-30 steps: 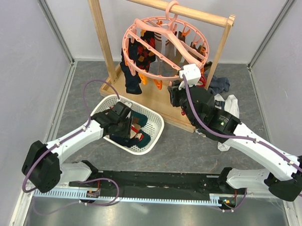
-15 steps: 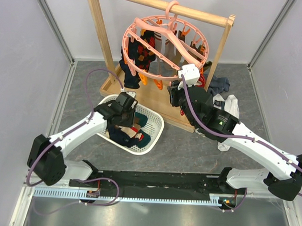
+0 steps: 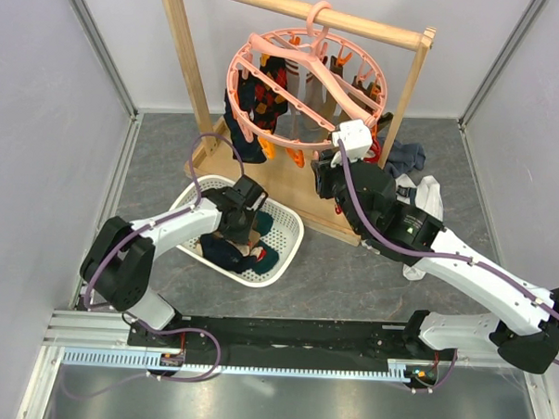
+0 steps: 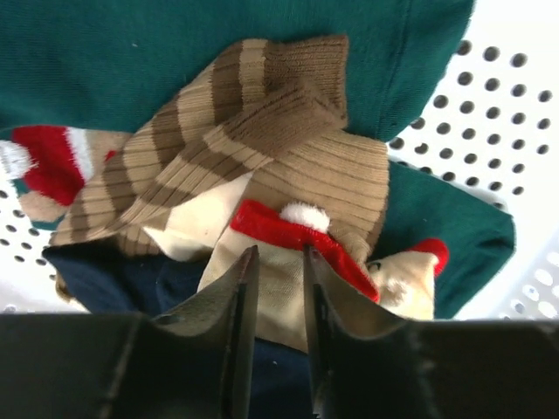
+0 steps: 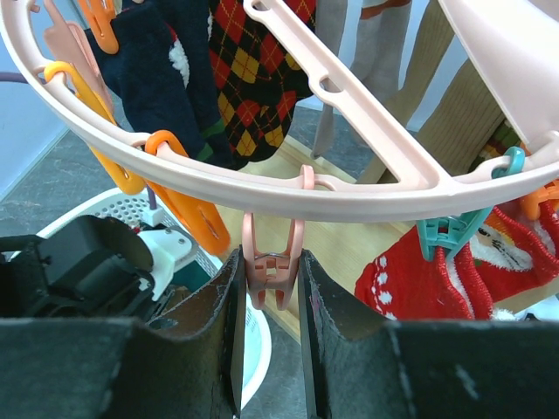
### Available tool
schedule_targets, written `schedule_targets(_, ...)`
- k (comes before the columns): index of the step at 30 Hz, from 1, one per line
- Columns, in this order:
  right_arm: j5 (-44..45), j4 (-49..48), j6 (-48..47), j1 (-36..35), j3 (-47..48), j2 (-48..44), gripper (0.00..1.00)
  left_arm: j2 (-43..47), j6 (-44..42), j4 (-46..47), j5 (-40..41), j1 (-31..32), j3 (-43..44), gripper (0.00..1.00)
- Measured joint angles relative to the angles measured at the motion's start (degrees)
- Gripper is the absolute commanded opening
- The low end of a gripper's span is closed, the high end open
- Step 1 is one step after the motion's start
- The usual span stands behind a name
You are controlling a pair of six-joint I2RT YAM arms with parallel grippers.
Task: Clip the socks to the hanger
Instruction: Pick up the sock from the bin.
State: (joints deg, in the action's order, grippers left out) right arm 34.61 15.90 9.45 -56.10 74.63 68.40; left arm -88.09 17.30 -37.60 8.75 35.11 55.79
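- Step in hand (judged): pick-up of the next sock from the basket [image 3: 293, 240], with a clip readied on the hanger [image 3: 234, 78]. The hanger is hung from the wooden rack [image 3: 180, 47] just behind the basket.
- L gripper [image 4: 277, 257]: placed inside the basket, on the pile. Jaws are nearly together, and a strip of the tan sock w/ red trim [image 4: 266, 225] is seen in the slot. Whether the fabric is actually pinched can't be told.
- R gripper [image 5: 269, 262]: held above and behind the basket's right end, at the hanger's near rim. A pink clip [image 5: 272, 266] is pressed from both sides, so the jaws are judged clamped on it.
- Next move (judged): the tan sock is to be nipped firmly and lifted clear of the basket w/o neighbours being dragged. Its cuff is then to be brought up to the pink clip, which must be squeezed open wide enough.
- Counted in the basket:
  - 1 brown-striped sock [image 4: 227, 122]
  - 1 navy sock [image 4: 131, 279]
  - 1 tan sock
  - teal fabric [image 4: 131, 52] in 2 patches; whether 1 or 2 socks can't be told
- Counted above the basket, right wrist view:
  - 1 dark hung sock [image 5: 166, 78]
  - 1 argyle sock [image 5: 262, 78]
  - 1 red sock [image 5: 419, 279]
  - 1 pink clip, 1 teal clip [image 5: 450, 231] and at least 3 orange clips [image 5: 188, 205]
  - other socks and clips are partly hidden
- Also counted: 1 hanger, 1 basket, 1 rack.
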Motion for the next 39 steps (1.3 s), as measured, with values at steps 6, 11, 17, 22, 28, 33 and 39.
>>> schedule_targets(6,0.02,-0.28,0.48,0.0,-0.28,-0.11,0.0,-2.43,-0.37,0.04,-0.46,0.0,0.0,0.25)
schedule_targets(11,0.02,-0.61,1.05,0.0,-0.72,-0.46,0.0,-2.36,-0.57,0.02,-1.09,0.0,0.0,0.02)
schedule_targets(17,0.0,-0.52,1.31,0.0,-0.74,-1.01,0.0,2.8,-0.68,-0.68,-1.4,0.0,-0.11,0.02)
schedule_targets(22,-0.04,-0.44,1.29,0.0,-0.76,-1.29,0.0,14.93,-0.66,-1.6,-1.33,0.0,0.2,0.02)
schedule_targets(28,-0.31,-0.42,1.29,0.0,-0.76,-1.4,0.0,25.29,-0.63,-1.53,-0.33,0.0,1.11,0.02)
schedule_targets(33,-1.31,-0.42,1.31,0.0,-0.76,-1.4,0.0,32.24,-0.22,1.7,-1.11,0.0,0.76,0.02)
schedule_targets(39,-2.67,-0.48,1.42,0.0,-0.74,-1.4,0.0,37.88,4.2,11.52,-6.12,0.15,-0.85,0.02)
